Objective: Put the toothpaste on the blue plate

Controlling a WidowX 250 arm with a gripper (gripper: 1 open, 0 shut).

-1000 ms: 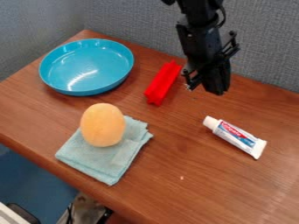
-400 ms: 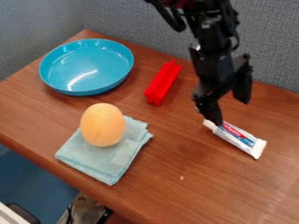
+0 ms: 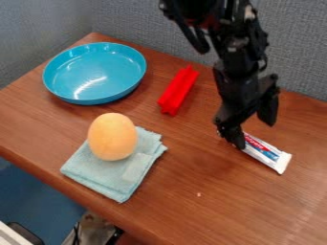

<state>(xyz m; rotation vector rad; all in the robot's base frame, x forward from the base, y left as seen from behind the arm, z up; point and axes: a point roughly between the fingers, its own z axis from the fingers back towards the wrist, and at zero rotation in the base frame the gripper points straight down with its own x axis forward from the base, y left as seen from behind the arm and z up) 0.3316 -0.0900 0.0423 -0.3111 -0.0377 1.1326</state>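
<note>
The toothpaste (image 3: 265, 151) is a small white tube with red and blue print, lying flat on the wooden table at the right. My gripper (image 3: 247, 127) hangs just above its capped left end, pointing steeply down, its dark fingers (image 3: 228, 128) spread open with nothing between them. The cap end is partly hidden behind the fingers. The blue plate (image 3: 76, 93), a round turquoise dish, sits at the far left of the table, well away from the gripper and holding nothing.
A red bar (image 3: 179, 89) lies between the plate and the gripper. A yellow-orange rounded object (image 3: 111, 136) rests on a pale teal folded cloth (image 3: 118, 167) near the front edge. A grey wall stands behind the table (image 3: 205, 206).
The gripper has come down and to the right, from beside the red bar to just over the toothpaste's cap end, and its fingers have spread open.
</note>
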